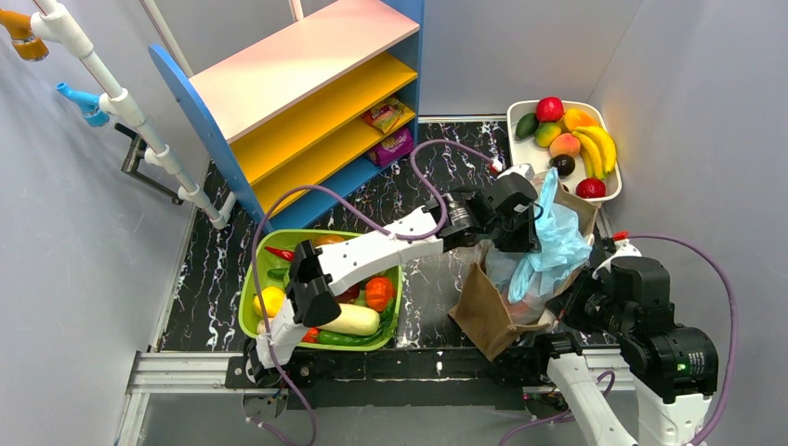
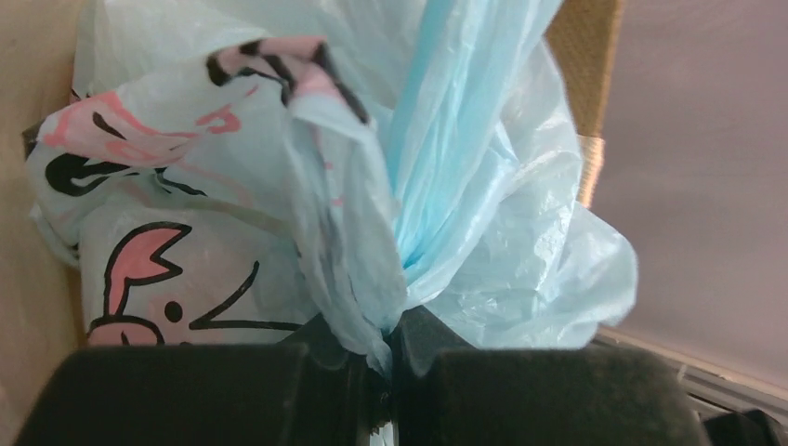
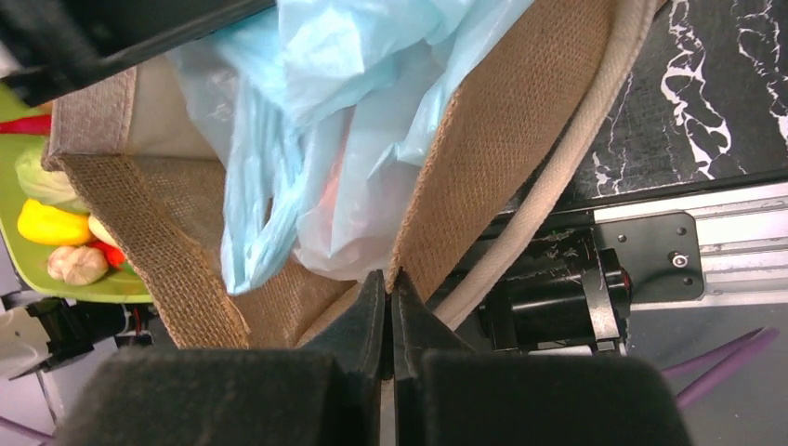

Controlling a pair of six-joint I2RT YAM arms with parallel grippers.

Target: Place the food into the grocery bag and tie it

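Observation:
The grocery bag (image 1: 558, 246), thin light-blue plastic with pink and black drawings, stands inside a brown burlap bag (image 1: 483, 321). My left gripper (image 1: 520, 232) is above it, shut on a gathered, twisted part of the plastic (image 2: 409, 232); in the left wrist view the film is pinched between the left gripper's (image 2: 390, 325) jaws. My right gripper (image 3: 388, 279) is shut on the burlap bag's rim (image 3: 483, 139) at its near right side. Food shows only as a faint orange-pink glow (image 3: 330, 190) through the plastic (image 3: 307, 111).
A green basket (image 1: 256, 321) of vegetables sits under the left arm. At the back right is a white tray (image 1: 516, 111) of fruit. A blue and yellow shelf (image 1: 307, 102) stands at the back. The burlap bag's cream handle (image 3: 558, 158) hangs over the table's front rail (image 3: 650, 232).

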